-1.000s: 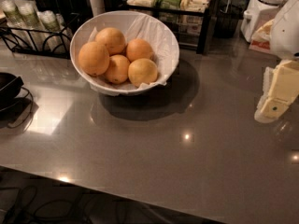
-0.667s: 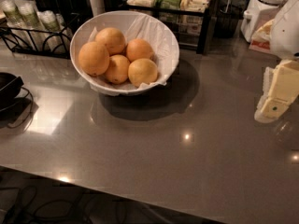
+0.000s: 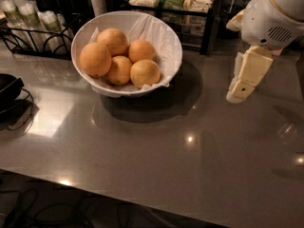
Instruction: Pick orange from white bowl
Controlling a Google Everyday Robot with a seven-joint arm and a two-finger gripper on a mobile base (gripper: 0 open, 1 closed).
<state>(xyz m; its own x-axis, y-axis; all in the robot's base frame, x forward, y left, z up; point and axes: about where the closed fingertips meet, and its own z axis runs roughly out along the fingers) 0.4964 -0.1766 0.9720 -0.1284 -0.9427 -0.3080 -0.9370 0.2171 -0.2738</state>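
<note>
The white bowl (image 3: 172, 42), lined with crumpled white paper, stands on the grey counter at the back left of centre. It holds five oranges. The palest, most yellow orange (image 3: 145, 73) lies at the front right of the pile; the largest deep-orange one (image 3: 95, 59) is at the left. My gripper (image 3: 236, 96) hangs from the white arm (image 3: 275, 13) at the right. It points down well above the counter, well to the right of the bowl and apart from it. It holds nothing that I can see.
A black dish (image 3: 6, 87) sits at the left edge. A black wire rack with cups (image 3: 28, 20) stands behind the bowl on the left. A shelf of packets (image 3: 183, 1) is at the back. The counter's front edge (image 3: 142, 201) runs across the bottom.
My gripper and arm have moved left, closer to the bowl. The bowl and oranges have not moved.
</note>
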